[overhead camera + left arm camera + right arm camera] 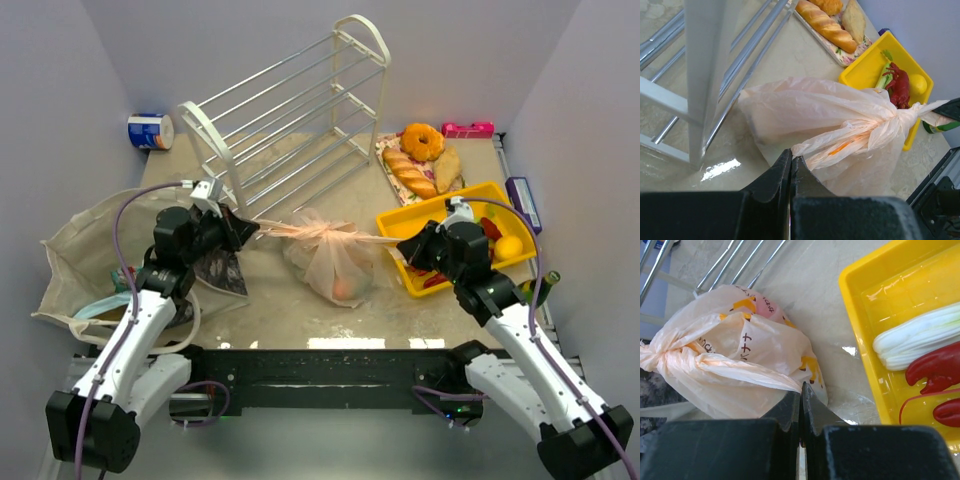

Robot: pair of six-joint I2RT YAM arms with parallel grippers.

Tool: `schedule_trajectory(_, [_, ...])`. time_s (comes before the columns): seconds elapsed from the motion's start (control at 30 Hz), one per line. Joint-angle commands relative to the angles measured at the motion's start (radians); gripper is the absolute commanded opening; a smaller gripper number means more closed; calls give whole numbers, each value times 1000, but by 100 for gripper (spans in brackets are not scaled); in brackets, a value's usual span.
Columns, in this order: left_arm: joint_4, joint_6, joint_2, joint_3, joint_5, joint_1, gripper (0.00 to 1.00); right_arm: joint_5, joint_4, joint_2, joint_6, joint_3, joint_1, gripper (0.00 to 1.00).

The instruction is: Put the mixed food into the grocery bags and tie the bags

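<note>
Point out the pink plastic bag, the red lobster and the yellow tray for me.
Thin peach-pink plastic bag point(901, 117): left wrist view, on its tied knot.
Red toy lobster point(898, 86): left wrist view, on its body.
Yellow plastic tray point(852, 300): right wrist view, on its left wall.

Plain pale lilac walls point(90, 60) close in the left, back and right of the frame around a beige marbled table point(262, 305). A white wire shelf rack point(287, 122) lies tipped at upper centre. Light glares off the tabletop's lower edge.
</note>
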State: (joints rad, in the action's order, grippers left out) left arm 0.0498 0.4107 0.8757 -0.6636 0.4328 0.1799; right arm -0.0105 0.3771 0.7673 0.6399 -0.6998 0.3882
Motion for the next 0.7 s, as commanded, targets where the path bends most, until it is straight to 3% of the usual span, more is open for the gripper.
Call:
schedule_trajectory(0.0, [2,-41,-49,12,-174,-89,0,-167,31,-19,-2,34,-78,0])
schedule_trajectory(0.67, [-24,-70,-73,50,40,-273,0,-135,51,-150,-12,97,-212,0])
